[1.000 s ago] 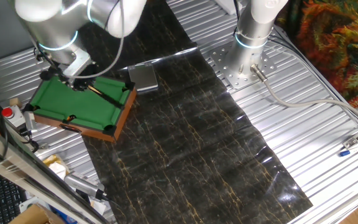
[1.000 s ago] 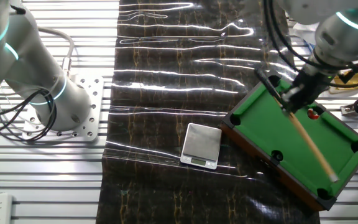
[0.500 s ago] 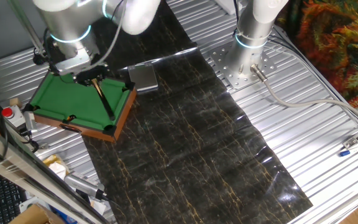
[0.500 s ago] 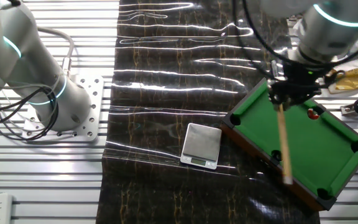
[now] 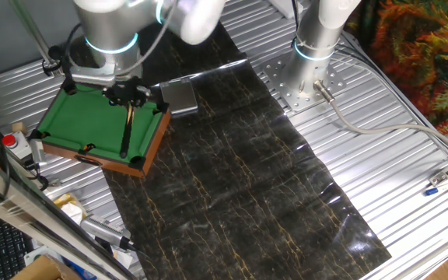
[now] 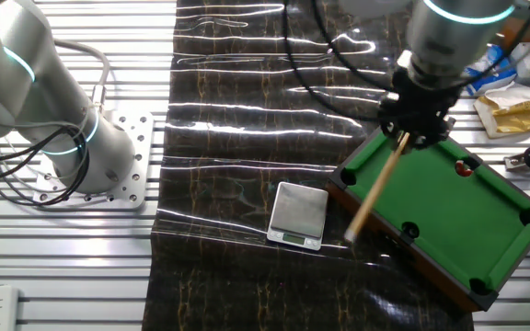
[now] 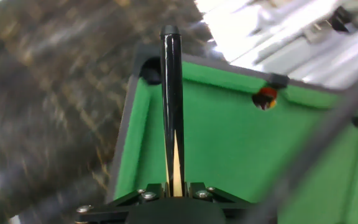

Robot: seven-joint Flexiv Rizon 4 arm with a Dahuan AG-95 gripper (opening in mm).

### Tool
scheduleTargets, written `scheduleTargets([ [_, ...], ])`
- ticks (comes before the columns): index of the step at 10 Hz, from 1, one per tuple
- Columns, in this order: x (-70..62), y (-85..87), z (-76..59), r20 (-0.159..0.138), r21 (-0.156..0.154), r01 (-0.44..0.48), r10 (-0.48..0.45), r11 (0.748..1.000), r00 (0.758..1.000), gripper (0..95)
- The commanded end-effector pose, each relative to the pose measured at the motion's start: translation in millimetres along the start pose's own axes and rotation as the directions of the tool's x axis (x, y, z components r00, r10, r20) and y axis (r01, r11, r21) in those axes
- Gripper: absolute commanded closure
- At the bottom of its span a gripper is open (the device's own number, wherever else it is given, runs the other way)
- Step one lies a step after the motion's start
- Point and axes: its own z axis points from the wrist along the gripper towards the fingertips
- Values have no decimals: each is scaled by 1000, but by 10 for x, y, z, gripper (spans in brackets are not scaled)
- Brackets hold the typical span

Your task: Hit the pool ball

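A small pool table [image 5: 84,123] with green felt and a wooden frame stands at the left of the dark mat. My gripper [image 5: 127,96] hovers over its end nearest the scale, shut on a cue stick [image 5: 126,129]. From the other side, the gripper [image 6: 417,127] holds the cue [image 6: 375,188] slanting down-left past the table's [image 6: 449,216] corner. The red pool ball [image 6: 465,168] rests in a side pocket, well apart from the cue. In the hand view the cue [image 7: 171,93] runs straight ahead from the gripper [image 7: 173,191], and the ball [image 7: 266,97] lies to the right.
A silver scale [image 5: 179,97] [image 6: 299,214] lies on the mat right beside the pool table. A second arm's base [image 5: 311,78] [image 6: 81,156] is bolted to the metal table. A red button [image 5: 9,141] and loose clutter sit beyond the pool table's far side.
The gripper has shifted toward the scale-side end of the pool table and turned, swinging the cue across the felt. The ball has stayed where it was.
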Motion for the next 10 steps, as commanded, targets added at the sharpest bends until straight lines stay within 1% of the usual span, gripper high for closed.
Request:
scheduleTargets([
  [1, -121, 118, 138, 32, 27, -239, 238, 971, 971, 950],
  [2, -132, 112, 184, 44, 33, -241, 239, 970, 970, 950],
  [3, -153, 96, 329, 82, 35, -254, 251, 966, 965, 950],
  [4, -152, 89, 404, 93, 28, -264, 260, 964, 961, 950],
  [6, -146, 81, 525, 106, 35, -272, 267, 962, 958, 950],
  [7, -144, 79, 572, 106, 37, -268, 263, 963, 959, 950],
  [8, -143, 79, 604, 107, 42, -265, 259, 963, 960, 950],
  [9, -143, 79, 616, 100, 44, -263, 257, 964, 961, 950],
  [10, -143, 79, 616, 100, 43, -261, 256, 964, 961, 950],
])
